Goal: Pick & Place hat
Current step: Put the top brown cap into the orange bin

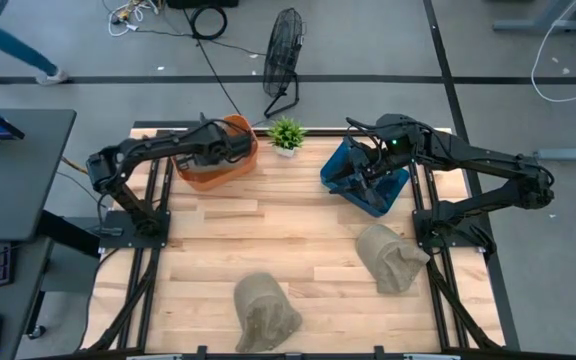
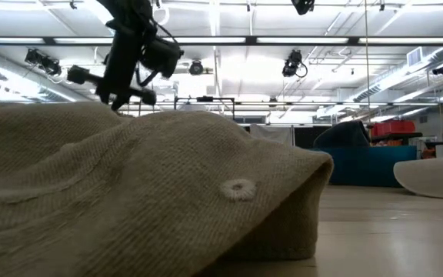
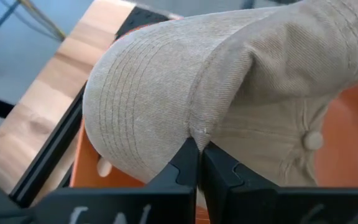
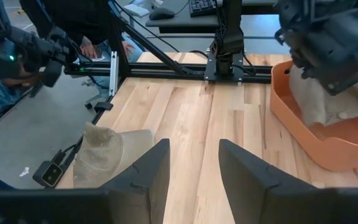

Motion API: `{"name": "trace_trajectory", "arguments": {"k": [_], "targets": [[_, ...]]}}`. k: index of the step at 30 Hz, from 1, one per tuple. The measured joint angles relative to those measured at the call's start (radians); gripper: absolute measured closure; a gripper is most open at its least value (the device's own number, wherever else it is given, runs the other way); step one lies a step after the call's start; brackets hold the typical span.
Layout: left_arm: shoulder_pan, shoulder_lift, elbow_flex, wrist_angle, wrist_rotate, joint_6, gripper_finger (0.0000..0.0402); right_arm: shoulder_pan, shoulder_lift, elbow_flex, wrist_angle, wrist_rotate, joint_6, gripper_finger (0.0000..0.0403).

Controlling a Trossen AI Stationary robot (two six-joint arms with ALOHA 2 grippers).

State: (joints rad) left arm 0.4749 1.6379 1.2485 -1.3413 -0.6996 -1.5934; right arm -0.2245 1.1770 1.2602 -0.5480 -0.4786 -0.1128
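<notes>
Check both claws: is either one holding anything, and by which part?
The left claw is shut on a tan cap, pinching a fold at its brim, over the orange bin. The right claw is open and empty.

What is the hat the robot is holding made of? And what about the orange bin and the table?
The hat in the left hand looks like tan woven cotton: soft folds, stitched rows on the brim, a cloth button. The orange bin seems to be smooth moulded plastic with a faint sheen. The table looks like pale wooden planks, with visible grain and joints.
</notes>
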Motion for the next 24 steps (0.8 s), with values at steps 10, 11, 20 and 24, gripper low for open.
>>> {"name": "trace_trajectory", "arguments": {"k": [10,11,20,24], "targets": [[-0.015,0.000,-0.126,0.023,0.083,0.000,0.0390,0.000,0.000,0.000,-0.002,0.000,-0.001,0.0263],[-0.015,0.000,-0.128,0.023,0.099,0.010,0.0390,0.000,0.000,0.000,-0.002,0.000,-0.004,0.0263],[0.027,0.000,-0.128,0.050,0.220,0.146,0.0341,0.000,0.000,0.000,-0.015,0.000,-0.008,0.0263],[0.042,0.000,-0.122,0.042,0.234,0.163,0.0296,0.000,0.000,0.000,-0.029,0.000,-0.008,0.0263]]}}
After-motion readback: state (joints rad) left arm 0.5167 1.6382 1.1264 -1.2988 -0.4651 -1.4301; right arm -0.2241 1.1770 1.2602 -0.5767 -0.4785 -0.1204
